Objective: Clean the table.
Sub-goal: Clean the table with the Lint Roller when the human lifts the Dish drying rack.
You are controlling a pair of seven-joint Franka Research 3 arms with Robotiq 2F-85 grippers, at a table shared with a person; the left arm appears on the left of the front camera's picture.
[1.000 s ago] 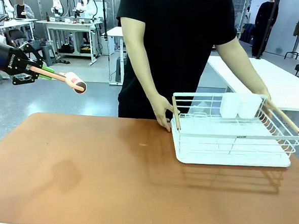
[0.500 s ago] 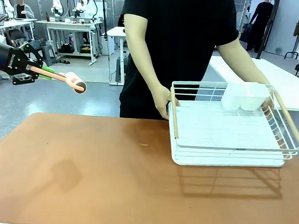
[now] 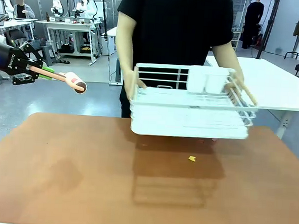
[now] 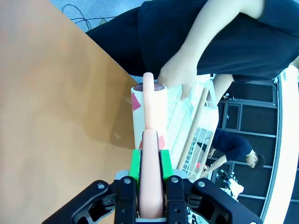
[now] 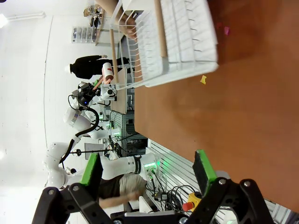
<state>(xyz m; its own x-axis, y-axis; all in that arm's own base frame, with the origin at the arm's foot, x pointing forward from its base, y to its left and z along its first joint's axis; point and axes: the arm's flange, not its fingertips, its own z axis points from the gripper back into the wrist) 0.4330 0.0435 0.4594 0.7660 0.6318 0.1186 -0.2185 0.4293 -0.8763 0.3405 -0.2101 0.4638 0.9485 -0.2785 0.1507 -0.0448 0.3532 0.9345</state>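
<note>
Table, reddish-brown, spans the foreground: near its far left corner the left gripper clamps a lint roller by its pink handle, the right gripper hangs open above it, and a person holds a white wire rack over a yellow scrap.

Between the left fingers: a lint roller is filling the gap of the left gripper and sticking out well past the fingertips.
Beyond the roller's tip: a person's hand and the white wire rack are blocking the way.
To one side of the left fingers: the table is lying bare, leaving room.
Between the right fingers: the right gripper is standing wide, its gap free.
Ahead of the right fingers: bare tabletop is stretching out, with a yellow scrap lying in the path.
Farther ahead: the rack is hanging clear of the table, leaving a low gap beneath, with a pink scrap lying there.
</note>
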